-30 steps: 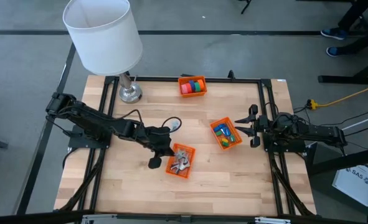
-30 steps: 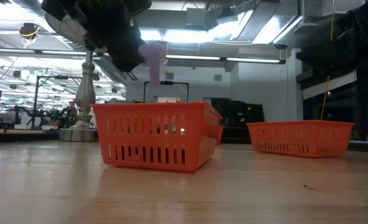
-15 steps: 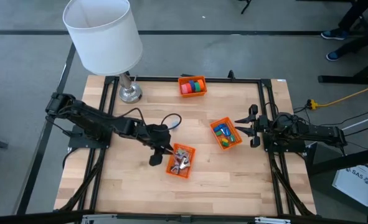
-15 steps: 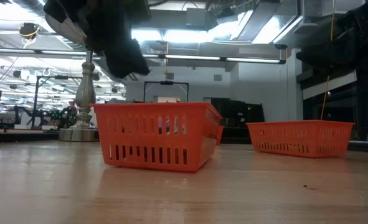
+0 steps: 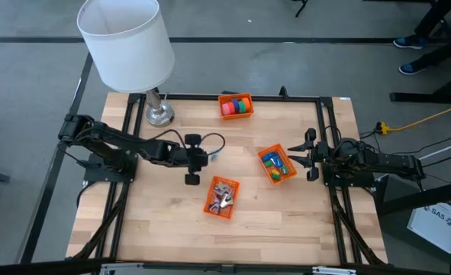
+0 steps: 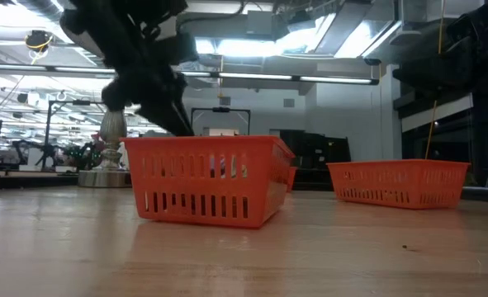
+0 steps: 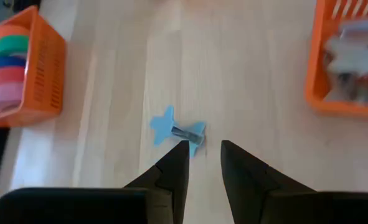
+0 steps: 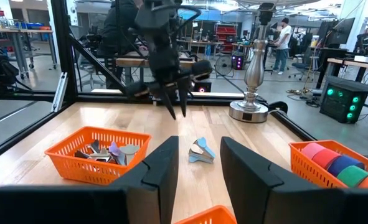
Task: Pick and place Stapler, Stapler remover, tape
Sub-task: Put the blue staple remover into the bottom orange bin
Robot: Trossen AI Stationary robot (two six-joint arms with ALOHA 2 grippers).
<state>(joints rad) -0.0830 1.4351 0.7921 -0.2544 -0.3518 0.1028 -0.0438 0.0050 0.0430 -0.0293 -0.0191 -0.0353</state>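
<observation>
A blue staple remover (image 7: 177, 132) lies on the bare table; it also shows in the high view (image 5: 211, 156) and the right wrist view (image 8: 202, 151). My left gripper (image 7: 203, 155) hovers just above and beside it, fingers pointing down, open by a narrow gap and empty (image 5: 202, 157). An orange basket (image 5: 221, 197) nearer the table's near edge holds several staple removers. A basket (image 5: 236, 105) at the far edge holds tape rolls. A third basket (image 5: 275, 164) holds small blue, green and yellow staplers. My right gripper (image 5: 307, 156) waits open at the table's right, beside that basket.
A lamp with a white shade (image 5: 126, 42) stands at the far left corner on a metal base (image 5: 160, 114). A black cable (image 5: 210, 143) loops above the table by my left gripper. Bare wood lies along the near edge (image 5: 271, 229).
My left gripper held a pink staple remover over the near basket, and that piece no longer hangs from it. The gripper has then gone from the basket toward the table's far edge and come down near the blue staple remover.
</observation>
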